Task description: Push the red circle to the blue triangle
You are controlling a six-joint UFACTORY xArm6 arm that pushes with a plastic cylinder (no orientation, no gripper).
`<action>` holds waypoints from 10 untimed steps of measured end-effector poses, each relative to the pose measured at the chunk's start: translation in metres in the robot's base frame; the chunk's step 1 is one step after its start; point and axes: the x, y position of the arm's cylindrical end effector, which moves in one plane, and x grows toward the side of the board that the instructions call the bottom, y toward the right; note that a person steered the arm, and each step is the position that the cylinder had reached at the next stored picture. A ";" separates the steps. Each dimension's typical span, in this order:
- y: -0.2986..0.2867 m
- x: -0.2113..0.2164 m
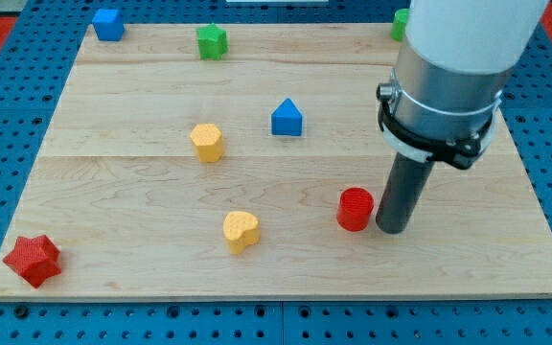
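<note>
The red circle (356, 209) is a short red cylinder on the wooden board, right of centre and toward the view's bottom. The blue triangle (287, 118) stands up and to the left of it, near the board's middle. My tip (392, 228) is the lower end of the dark rod, right beside the red circle on its right side, touching it or nearly so. The arm's grey and white body rises above it toward the view's top right.
A yellow block (207, 142) lies left of the blue triangle and another yellow block (241, 231) left of the red circle. A red star (34, 259) sits at bottom left. A blue block (108, 24), a green block (212, 41) and a partly hidden green block (401, 24) line the top edge.
</note>
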 end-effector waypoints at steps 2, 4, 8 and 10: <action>-0.026 0.016; 0.004 -0.042; -0.022 0.004; -0.023 -0.058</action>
